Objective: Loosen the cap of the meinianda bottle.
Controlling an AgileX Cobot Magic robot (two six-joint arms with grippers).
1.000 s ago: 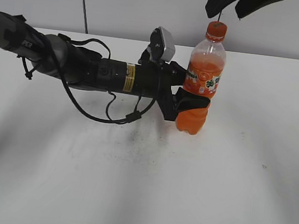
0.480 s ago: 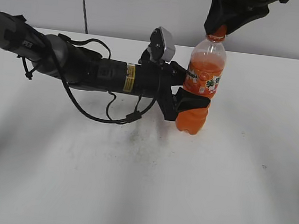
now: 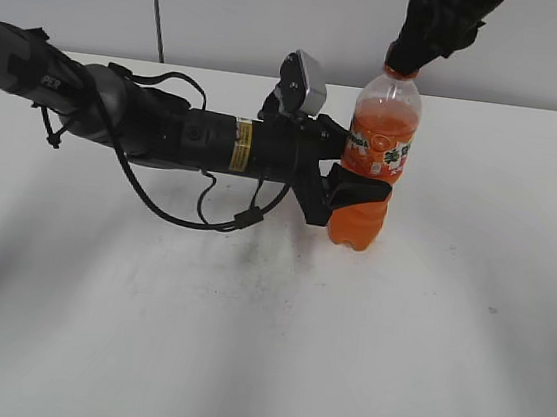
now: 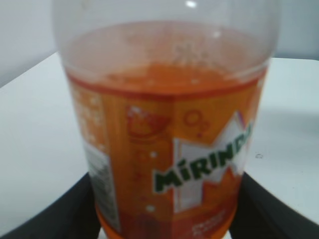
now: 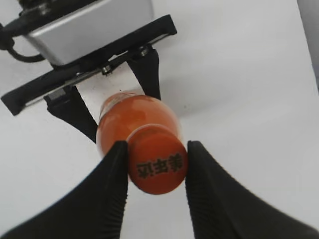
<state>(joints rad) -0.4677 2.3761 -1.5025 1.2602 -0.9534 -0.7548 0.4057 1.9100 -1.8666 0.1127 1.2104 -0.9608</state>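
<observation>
2 grippers meet on 1 meinianda bottle (image 3: 376, 159), which stands upright on the white table (image 3: 263, 348) right of centre. My left gripper (image 3: 353, 192) reaches in level from the left, its black fingers (image 4: 65, 211) clamped around the ribbed waist just under the label. My right gripper (image 5: 155, 172) comes down from above; its 2 ribbed fingers (image 5: 113, 169) press against either side of the orange cap (image 5: 157, 166), which sits on the neck with its printed mark facing up. Orange drink fills the bottle nearly to the shoulder.

Left arm (image 3: 167, 130) blocks the bottle's (image 3: 375, 159) left; its right lies open
</observation>
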